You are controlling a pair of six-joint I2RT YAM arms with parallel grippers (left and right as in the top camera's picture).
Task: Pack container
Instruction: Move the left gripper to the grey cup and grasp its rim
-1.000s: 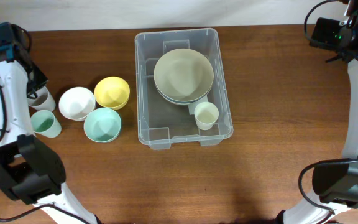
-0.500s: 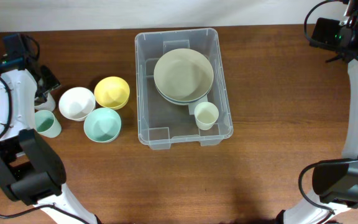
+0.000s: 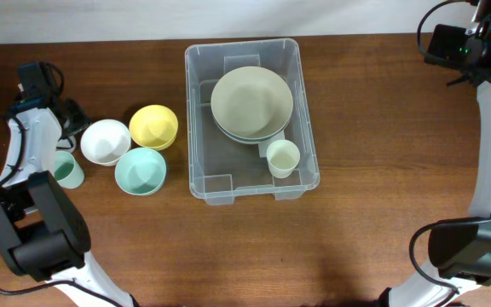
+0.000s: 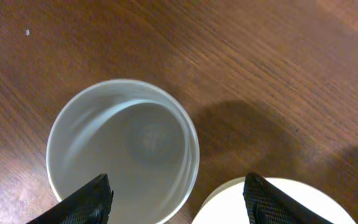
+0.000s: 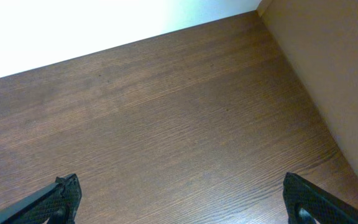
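Observation:
The container [image 3: 197, 128], a large clear plastic bin, stands mid-table. Inside it a beige bowl [image 3: 251, 101] is stacked on a paler one, with a small cream cup [image 3: 282, 158] in front of them. My left gripper [image 3: 65, 121] is open and empty at the far left, above a translucent grey cup [image 4: 123, 146] and next to a white bowl [image 3: 105, 141]. In the left wrist view my left gripper [image 4: 176, 202] has one finger over the cup and one over the white bowl's rim [image 4: 229, 205]. My right gripper [image 5: 182, 199] is open and empty over bare wood at the far right [image 3: 450, 43].
A yellow bowl [image 3: 153, 126], a teal bowl [image 3: 141, 170] and a mint cup [image 3: 66, 173] stand left of the container, close to the white bowl. A pale wall [image 5: 328, 68] rises at the table's right end.
My left arm has swung right from the table's left edge, over the grey cup and toward the white bowl. The right arm and the container's contents have not moved.

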